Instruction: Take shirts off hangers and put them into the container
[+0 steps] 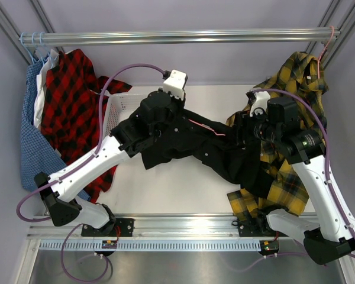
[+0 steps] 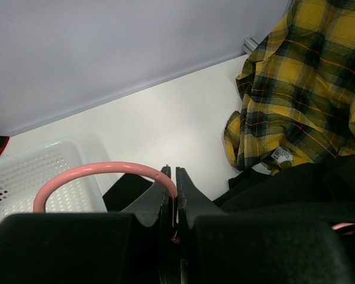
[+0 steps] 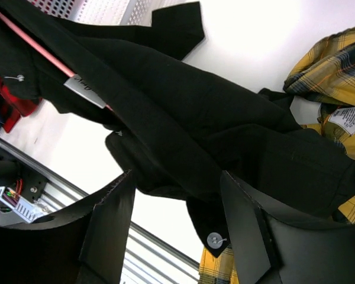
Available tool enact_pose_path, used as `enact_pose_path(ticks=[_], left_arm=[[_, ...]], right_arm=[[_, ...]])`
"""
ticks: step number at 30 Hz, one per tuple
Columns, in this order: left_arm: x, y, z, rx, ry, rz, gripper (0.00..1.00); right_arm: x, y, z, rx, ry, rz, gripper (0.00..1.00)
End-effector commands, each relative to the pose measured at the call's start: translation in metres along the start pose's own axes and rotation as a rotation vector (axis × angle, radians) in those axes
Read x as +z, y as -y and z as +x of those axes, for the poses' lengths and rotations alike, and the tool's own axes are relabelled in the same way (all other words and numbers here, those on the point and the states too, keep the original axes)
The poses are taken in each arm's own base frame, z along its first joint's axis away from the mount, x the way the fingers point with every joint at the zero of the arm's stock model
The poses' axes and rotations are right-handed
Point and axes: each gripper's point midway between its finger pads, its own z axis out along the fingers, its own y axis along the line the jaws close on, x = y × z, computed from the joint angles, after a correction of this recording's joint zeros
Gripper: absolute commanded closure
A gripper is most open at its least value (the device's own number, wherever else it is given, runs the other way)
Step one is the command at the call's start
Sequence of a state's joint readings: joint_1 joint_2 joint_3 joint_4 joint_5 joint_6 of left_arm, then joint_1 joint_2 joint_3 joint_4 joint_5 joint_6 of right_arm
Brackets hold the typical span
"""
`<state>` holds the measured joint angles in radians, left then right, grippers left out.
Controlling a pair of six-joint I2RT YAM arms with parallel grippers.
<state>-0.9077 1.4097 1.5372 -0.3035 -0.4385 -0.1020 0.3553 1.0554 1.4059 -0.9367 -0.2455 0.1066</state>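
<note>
Left gripper [image 2: 176, 204]: jaws fully closed, clamped on the hook of a pink hanger [image 2: 106, 168]. The hook loops out to the left of the fingers, over the basket [image 2: 29, 177]. The black shirt [image 1: 207, 148] is on that hanger. It is strung across mid-table between the two arms, starting just right of the basket and sagging toward the near right, where it overlaps the lower part of the yellow plaid shirt [image 1: 296, 89]. It is not in the basket. Right gripper [image 3: 177, 174]: jaws wide apart, nothing pinched. Black fabric hangs across the gap just beyond the fingers [image 3: 115, 219]; can't tell whether it touches them. The right wrist view also shows the hanger wire running under the collar, beside a white label [image 3: 86, 89]. The yellow plaid shirt hangs at far right from the rail [image 1: 183, 37] on the other pink hanger [image 1: 331, 31], with its tail bunched on the table [image 1: 177, 189] near the right arm's base. The basket sits at far left on the table, partly hidden by the left arm. The red plaid shirt [image 1: 74, 100] and blue checked shirt [image 1: 32, 142] hang at the left end of the rail.
</note>
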Motion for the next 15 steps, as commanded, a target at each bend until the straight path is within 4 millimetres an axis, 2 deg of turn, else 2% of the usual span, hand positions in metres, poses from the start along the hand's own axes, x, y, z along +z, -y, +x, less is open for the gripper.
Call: enact_pose_path(ticks=[1, 6, 15], left_arm=[[-0.010, 0.000, -0.039, -0.043, 0.097, 0.005, 1.00], [-0.012, 0.001, -0.039, -0.047, 0.090, 0.017, 1.00], [-0.018, 0.000, -0.044, -0.051, 0.099, 0.020, 1.00]], right_arm=[[0.006, 0.002, -0.010, -0.042, 0.036, 0.015, 0.34], [0.012, 0.003, -0.007, -0.049, 0.020, 0.015, 0.44], [0.021, 0.006, 0.005, -0.052, -0.016, 0.008, 0.49]])
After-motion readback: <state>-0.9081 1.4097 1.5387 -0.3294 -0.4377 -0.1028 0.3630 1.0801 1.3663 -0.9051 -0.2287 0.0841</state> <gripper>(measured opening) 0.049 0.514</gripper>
